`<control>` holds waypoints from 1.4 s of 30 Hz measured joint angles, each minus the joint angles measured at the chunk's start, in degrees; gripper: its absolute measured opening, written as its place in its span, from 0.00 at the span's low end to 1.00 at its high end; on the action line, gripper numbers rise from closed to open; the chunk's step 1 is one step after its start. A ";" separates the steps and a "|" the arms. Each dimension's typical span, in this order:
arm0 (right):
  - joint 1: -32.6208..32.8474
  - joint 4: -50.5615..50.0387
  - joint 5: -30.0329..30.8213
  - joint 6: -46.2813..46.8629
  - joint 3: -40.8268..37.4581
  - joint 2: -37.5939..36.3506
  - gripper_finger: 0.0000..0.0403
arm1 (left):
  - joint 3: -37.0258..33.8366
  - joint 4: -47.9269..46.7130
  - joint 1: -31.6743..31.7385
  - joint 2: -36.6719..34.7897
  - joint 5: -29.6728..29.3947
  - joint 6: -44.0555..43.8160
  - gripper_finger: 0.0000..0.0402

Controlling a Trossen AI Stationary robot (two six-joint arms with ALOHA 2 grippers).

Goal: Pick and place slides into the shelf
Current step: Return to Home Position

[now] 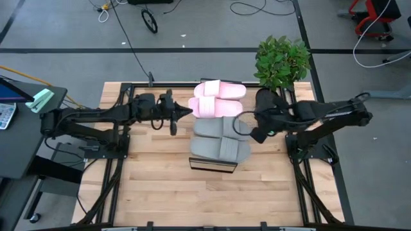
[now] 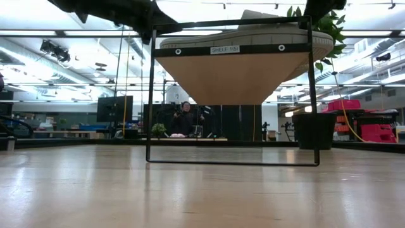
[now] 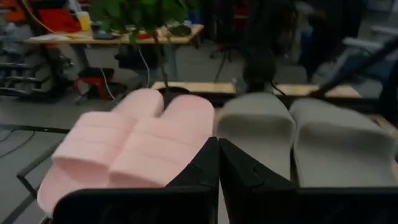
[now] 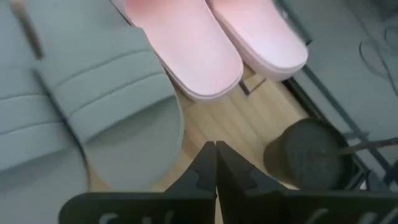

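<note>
Two light pink slides [image 1: 218, 99] lie side by side on the far half of the shelf [image 1: 212, 165]. Two grey slides [image 1: 221, 141] lie on its near half. All rest sole-down on the plank top. My left gripper [image 1: 187, 111] is shut and empty, level, at the shelf's left side, where the pink pair [image 3: 137, 143] meets the grey pair [image 3: 298, 137]. My right gripper [image 1: 256, 135] is shut and empty, slanting down at the shelf's right side, beside the grey slides [image 4: 93, 93] and pink slides [image 4: 211, 43]. From table height the shelf's dark frame [image 2: 231, 49] carries the slides' soles [image 2: 253, 28].
A potted green plant [image 1: 282, 61] stands at the table's far right corner; its dark pot [image 4: 311, 155] is close behind my right gripper. Bare wooden tabletop [image 1: 192, 199] stretches between the shelf and the near edge. A person [image 2: 185, 117] stands far off in the room.
</note>
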 joint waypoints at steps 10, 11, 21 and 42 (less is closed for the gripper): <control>7.99 -1.23 6.12 -2.30 -0.67 -6.03 0.00 | -0.04 -16.07 0.87 -6.30 1.10 2.12 0.03; 8.44 -1.03 6.17 -2.48 -1.38 -6.49 0.00 | -0.04 -17.89 0.84 -7.29 1.28 2.64 0.02; 10.41 7.52 6.02 -2.17 -16.36 -12.94 0.00 | -0.04 -30.64 0.84 -17.10 0.76 -0.70 0.01; 19.78 16.45 8.47 2.56 -35.68 -37.98 0.00 | -21.66 -15.18 0.84 -37.97 -2.08 -5.62 0.01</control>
